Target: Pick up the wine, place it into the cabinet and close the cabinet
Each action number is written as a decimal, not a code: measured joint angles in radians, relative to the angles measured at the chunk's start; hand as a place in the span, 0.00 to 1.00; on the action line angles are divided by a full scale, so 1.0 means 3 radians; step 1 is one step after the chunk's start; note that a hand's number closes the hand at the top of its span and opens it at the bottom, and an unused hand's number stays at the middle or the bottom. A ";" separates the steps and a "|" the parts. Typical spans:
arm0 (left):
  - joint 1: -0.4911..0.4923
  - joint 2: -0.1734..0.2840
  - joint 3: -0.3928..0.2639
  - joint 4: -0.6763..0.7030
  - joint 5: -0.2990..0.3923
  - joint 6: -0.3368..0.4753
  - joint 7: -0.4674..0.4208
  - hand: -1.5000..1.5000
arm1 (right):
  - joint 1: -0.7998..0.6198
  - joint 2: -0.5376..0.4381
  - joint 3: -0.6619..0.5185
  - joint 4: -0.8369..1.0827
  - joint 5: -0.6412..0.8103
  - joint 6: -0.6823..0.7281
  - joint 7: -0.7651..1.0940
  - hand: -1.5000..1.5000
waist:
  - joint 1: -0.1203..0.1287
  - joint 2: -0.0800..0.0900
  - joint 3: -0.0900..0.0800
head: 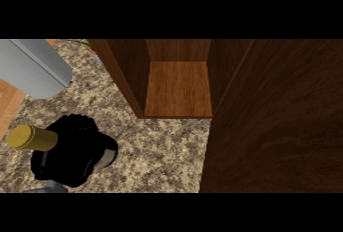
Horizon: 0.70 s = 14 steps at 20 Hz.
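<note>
The wine bottle shows as its gold-capped top (30, 137), which sticks out to the left of my left hand (75, 154), and its lower end with a pale label, to the right of it. That black hand is low at the left, over the speckled counter (161, 149), with its fingers curled round the bottle and hiding part of the body. The bottle lies tilted, with its top toward the left edge. The dark wooden cabinet (124, 72) stands at the upper middle, open, with a bare lighter shelf (178, 88) inside. Its door (278, 122) stands open and fills the right side. The hand is below and left of the opening.
A large grey rounded cylinder (32, 68) reaches in from the upper left, above the hand; I cannot tell what it is. A light wooden strip (9, 105) runs along the left edge. Something green (85, 43) peeks out at the top beside the cabinet.
</note>
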 measured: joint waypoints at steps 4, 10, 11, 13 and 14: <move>-0.0024 -0.0118 -0.0212 -0.0402 -0.0095 0.0205 0.0393 1.00 | 0.0039 0.0013 0.0029 -0.0001 0.0006 0.0011 -0.0030 0.00 | -0.0007 0.0001 0.0000; -0.0196 -0.0288 -0.0528 -0.0728 -0.0192 0.0453 0.0905 1.00 | 0.0071 0.0013 -0.0008 -0.0007 -0.0003 0.0027 -0.0014 0.00 | -0.0019 0.0004 0.0000; -0.0239 -0.0306 -0.0589 -0.0720 -0.0205 0.0503 0.0912 1.00 | 0.0045 0.0014 -0.0028 -0.0008 -0.0007 0.0021 -0.0002 0.00 | -0.0022 0.0004 0.0000; -0.0301 -0.0333 -0.0743 -0.0850 -0.0204 0.0664 0.1046 1.00 | 0.0026 -0.0003 -0.0052 -0.0012 -0.0013 0.0035 0.0022 0.00 | -0.0023 0.0004 -0.0001; -0.0388 -0.0342 -0.0803 -0.0861 -0.0197 0.0764 0.1126 1.00 | 0.0016 0.0011 -0.0018 -0.0013 -0.0012 0.0025 0.0031 0.00 | -0.0027 0.0004 0.0000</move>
